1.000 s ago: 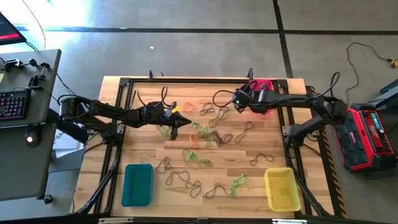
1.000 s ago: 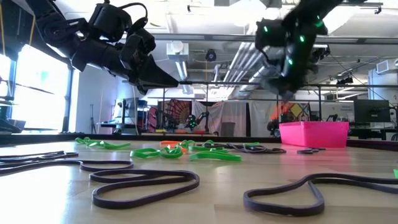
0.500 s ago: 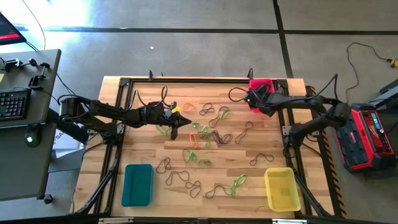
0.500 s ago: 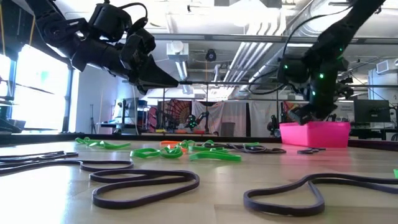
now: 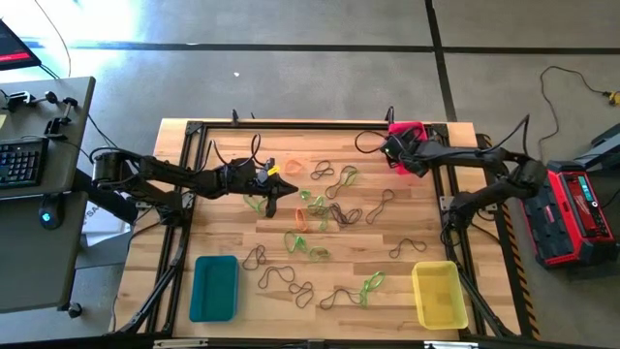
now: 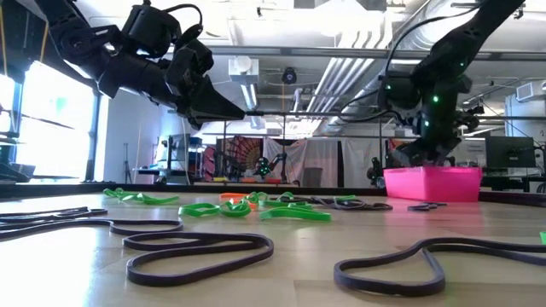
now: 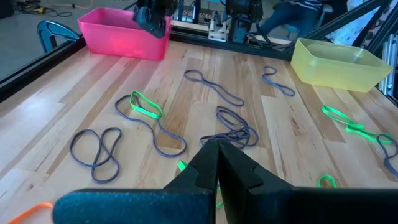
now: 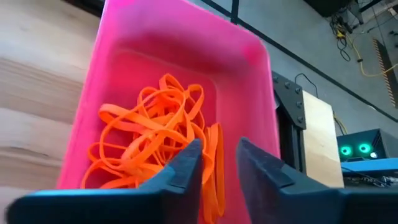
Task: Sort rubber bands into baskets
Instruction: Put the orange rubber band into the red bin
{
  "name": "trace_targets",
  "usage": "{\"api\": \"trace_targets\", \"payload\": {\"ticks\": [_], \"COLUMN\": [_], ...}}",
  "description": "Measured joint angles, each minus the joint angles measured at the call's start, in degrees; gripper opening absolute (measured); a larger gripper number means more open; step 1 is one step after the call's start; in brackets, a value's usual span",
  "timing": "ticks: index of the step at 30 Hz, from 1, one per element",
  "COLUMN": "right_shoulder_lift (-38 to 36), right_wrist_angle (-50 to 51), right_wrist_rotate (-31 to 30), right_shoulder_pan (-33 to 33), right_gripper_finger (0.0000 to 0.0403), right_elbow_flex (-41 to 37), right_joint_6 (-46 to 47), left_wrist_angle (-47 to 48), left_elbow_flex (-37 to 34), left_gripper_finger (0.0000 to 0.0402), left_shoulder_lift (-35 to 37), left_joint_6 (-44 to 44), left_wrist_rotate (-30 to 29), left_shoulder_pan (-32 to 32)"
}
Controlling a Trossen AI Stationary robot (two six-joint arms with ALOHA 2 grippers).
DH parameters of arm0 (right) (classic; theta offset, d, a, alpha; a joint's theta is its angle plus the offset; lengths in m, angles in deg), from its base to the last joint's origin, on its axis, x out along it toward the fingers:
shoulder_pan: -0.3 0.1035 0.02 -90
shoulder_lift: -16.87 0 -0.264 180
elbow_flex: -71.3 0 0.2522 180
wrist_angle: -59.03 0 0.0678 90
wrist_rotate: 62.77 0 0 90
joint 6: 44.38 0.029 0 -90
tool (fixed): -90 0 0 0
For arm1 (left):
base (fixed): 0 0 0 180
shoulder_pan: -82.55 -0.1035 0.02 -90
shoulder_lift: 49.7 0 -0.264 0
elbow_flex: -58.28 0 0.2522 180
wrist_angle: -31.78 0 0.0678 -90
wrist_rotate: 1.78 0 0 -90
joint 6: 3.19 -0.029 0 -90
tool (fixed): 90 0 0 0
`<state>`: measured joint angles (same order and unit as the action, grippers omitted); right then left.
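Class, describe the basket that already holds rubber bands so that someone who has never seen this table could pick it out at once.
Start at the light wooden table and go to its far right corner, where the right arm's hand hovers with fingers parted. There sits the pink rectangular plastic basket, holding a tangle of orange rubber bands. The teal basket and the yellow basket stand along the near edge.

Bands (image 5: 320,208) scattered mid-table, one basket (image 5: 408,131) at the far right corner, two baskets (image 5: 214,287) along the near edge.
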<state>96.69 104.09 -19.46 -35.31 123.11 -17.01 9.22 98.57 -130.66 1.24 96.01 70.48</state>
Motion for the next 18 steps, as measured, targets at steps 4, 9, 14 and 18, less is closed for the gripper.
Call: {"api": "trace_targets", "payload": {"ticks": [4,9,14,18], "right_shoulder_lift": [0.0,0.0,0.0,0.0], "right_wrist_angle": [3.7,4.3,2.7,0.2], "right_wrist_rotate": [0.0,-0.2,0.0,1.0], "right_shoulder_pan": [1.5,4.2,6.9,10.8], "right_gripper_finger": [0.0122,0.006,0.0014,0.0003], "right_elbow_flex": [3.0,5.5,5.8,5.8], "right_joint_6": [0.6,-1.7,-0.7,0.6], "left_wrist_angle": [0.0,-1.1,-1.0,-0.9], "left_elbow_flex": [0.0,0.1,0.1,0.1], "left_gripper_finger": [0.0,0.0,0.0,0.0], "left_shoulder_lift": [0.0,0.0,0.0,0.0], "left_joint_6": [0.0,0.0,-0.5,-1.0], "left_wrist_rotate": [0.0,-1.1,-2.4,-2.4], "left_shoulder_pan": [0.0,0.0,-0.6,-1.6]}}
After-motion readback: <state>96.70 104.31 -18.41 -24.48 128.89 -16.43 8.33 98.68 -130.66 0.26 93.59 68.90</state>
